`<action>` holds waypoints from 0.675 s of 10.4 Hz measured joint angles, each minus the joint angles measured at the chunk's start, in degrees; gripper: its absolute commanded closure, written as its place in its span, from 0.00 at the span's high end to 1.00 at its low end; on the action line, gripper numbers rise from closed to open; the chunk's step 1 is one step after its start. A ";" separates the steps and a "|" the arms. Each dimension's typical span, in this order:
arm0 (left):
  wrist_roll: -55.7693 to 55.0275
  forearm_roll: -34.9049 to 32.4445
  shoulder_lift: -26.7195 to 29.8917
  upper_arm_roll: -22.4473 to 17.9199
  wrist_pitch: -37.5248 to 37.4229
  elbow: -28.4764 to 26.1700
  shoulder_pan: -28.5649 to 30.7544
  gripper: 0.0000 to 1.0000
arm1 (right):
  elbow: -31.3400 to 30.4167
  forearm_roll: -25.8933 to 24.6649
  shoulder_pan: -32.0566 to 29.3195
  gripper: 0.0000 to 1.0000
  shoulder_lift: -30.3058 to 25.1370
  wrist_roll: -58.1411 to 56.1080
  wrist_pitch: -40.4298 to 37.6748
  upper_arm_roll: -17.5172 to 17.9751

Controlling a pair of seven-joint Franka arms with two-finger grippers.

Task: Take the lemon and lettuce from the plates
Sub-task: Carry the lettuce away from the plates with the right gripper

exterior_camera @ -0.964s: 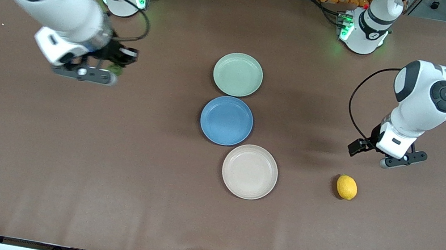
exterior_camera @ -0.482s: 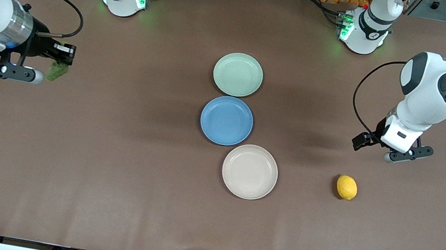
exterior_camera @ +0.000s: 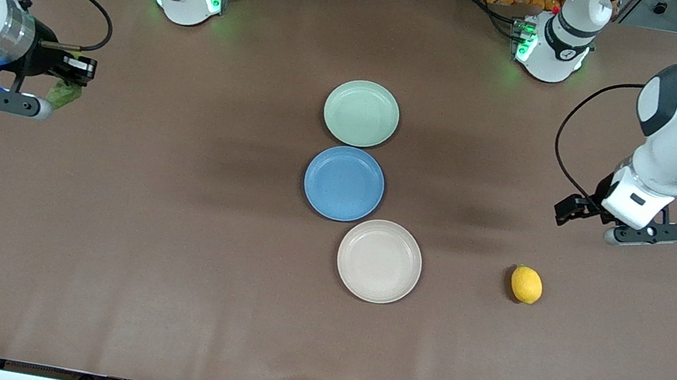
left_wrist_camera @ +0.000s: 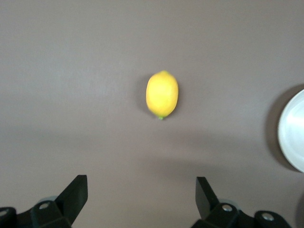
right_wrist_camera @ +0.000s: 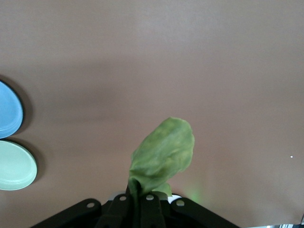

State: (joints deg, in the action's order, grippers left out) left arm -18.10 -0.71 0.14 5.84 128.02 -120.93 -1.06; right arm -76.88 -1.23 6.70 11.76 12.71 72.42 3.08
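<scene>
The lemon (exterior_camera: 526,285) lies on the bare table toward the left arm's end, beside the beige plate (exterior_camera: 379,261); it also shows in the left wrist view (left_wrist_camera: 162,94). My left gripper (exterior_camera: 637,234) is open and empty, up over the table near the lemon. My right gripper (exterior_camera: 55,94) is shut on the lettuce (exterior_camera: 63,94), holding it over the table at the right arm's end; the leaf shows in the right wrist view (right_wrist_camera: 164,154). The mint green plate (exterior_camera: 361,113) and the beige plate hold nothing.
A bright blue plate (exterior_camera: 344,183) lies between the mint and beige plates in the table's middle. Both arm bases stand along the table edge farthest from the front camera. Cables hang from both wrists.
My right gripper has carried the lettuce away from the plates toward the right arm's end of the table. My left gripper has drifted away from the lemon toward the left arm's end.
</scene>
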 measured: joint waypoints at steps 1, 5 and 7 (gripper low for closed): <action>0.20 0.00 0.27 0.34 -0.61 1.42 -0.09 1.00 | -1.07 -0.01 -0.81 0.00 0.07 -0.25 1.22 -0.01; 7.07 -0.02 1.70 2.09 -10.90 10.08 -0.16 1.00 | -9.12 -0.08 -4.21 0.00 0.30 -4.60 11.56 -0.04; 7.40 -0.02 2.02 2.08 -15.72 14.82 -0.13 1.00 | -14.53 -0.08 -5.48 0.00 0.36 -5.49 18.02 -0.05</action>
State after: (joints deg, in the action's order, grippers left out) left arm -10.70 -0.73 2.16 7.92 112.31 -106.12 -1.19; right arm -91.41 -1.31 1.22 12.12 7.22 90.44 3.03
